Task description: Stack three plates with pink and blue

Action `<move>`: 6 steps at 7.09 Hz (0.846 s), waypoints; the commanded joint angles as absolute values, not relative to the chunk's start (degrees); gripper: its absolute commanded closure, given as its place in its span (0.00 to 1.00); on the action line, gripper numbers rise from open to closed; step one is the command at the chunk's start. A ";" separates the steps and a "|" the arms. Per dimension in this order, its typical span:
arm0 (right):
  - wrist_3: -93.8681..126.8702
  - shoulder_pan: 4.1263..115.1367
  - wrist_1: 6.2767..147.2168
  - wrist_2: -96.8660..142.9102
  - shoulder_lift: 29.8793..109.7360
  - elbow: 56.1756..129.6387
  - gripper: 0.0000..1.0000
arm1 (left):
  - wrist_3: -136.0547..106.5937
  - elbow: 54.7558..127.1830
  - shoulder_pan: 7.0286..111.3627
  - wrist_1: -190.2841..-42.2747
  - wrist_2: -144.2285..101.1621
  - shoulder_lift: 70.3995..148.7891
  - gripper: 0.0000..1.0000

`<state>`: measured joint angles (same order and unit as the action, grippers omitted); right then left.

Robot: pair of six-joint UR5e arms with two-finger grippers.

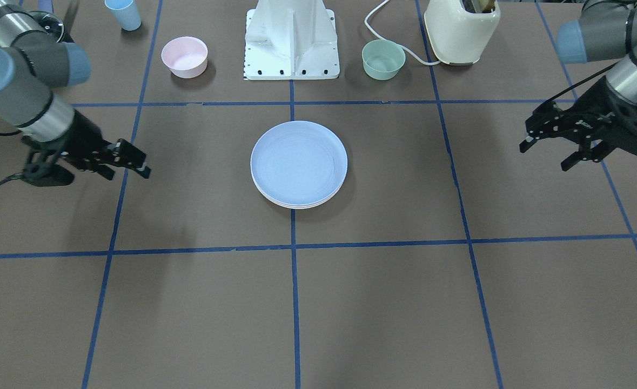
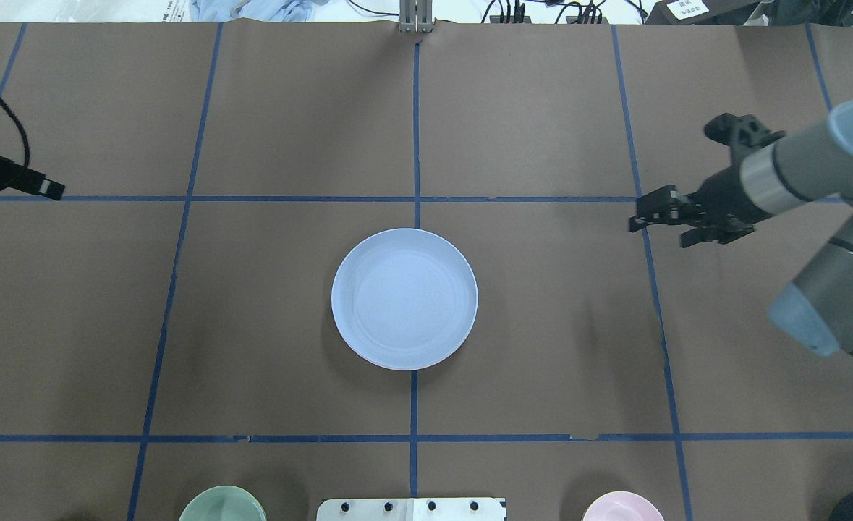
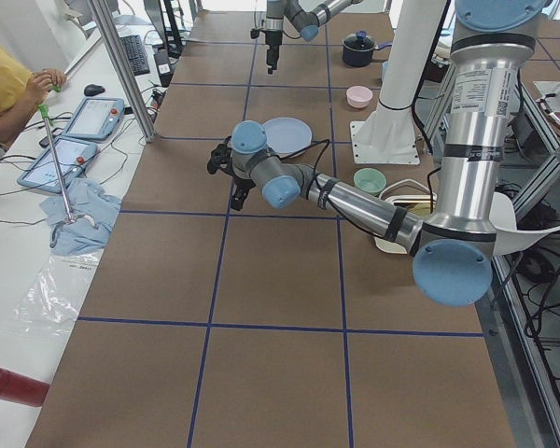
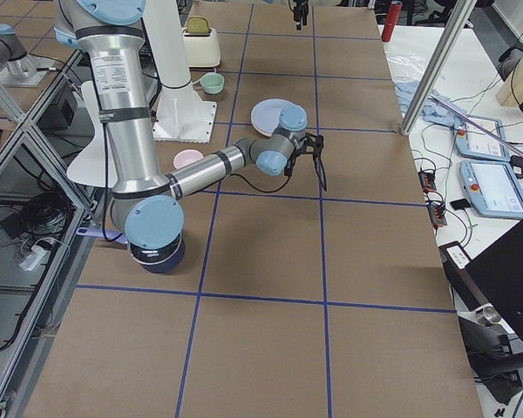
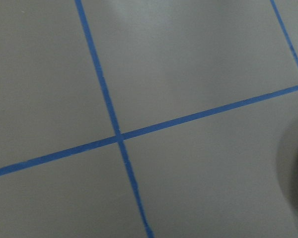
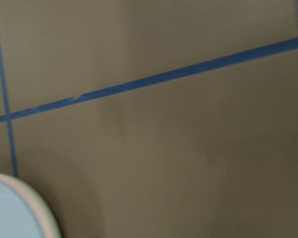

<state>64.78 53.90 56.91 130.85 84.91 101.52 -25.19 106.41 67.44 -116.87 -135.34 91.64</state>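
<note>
The light blue plate (image 1: 299, 163) lies on top of a stack at the table's centre, also in the overhead view (image 2: 404, 298). The pale pink plate's rim (image 1: 303, 205) and the cream-white plate's rim (image 1: 296, 207) show as thin edges under it. The right wrist view shows the stack's edge (image 6: 10, 213) at its bottom left. My left gripper (image 1: 544, 156) is open and empty, well off to one side of the stack. My right gripper (image 1: 130, 174) is open and empty on the other side, also in the overhead view (image 2: 658, 235). Neither touches the plates.
A small pink bowl (image 1: 184, 56), a small green bowl (image 1: 383, 59), a light blue cup (image 1: 123, 13) and a cream toaster (image 1: 461, 29) stand along the robot's side by the white base (image 1: 292, 40). Blue tape lines divide the brown table.
</note>
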 commanded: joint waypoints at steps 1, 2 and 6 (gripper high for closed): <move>39.06 67.52 61.48 134.20 95.50 101.16 0.00 | -9.64 104.08 76.42 -116.72 -134.91 86.68 0.00; 24.75 74.72 71.01 135.34 95.71 101.16 0.00 | -3.66 101.28 81.42 -116.72 -134.91 86.14 0.00; 3.16 84.81 90.79 135.35 93.43 101.87 0.00 | 3.17 94.92 88.15 -116.11 -129.66 85.70 0.00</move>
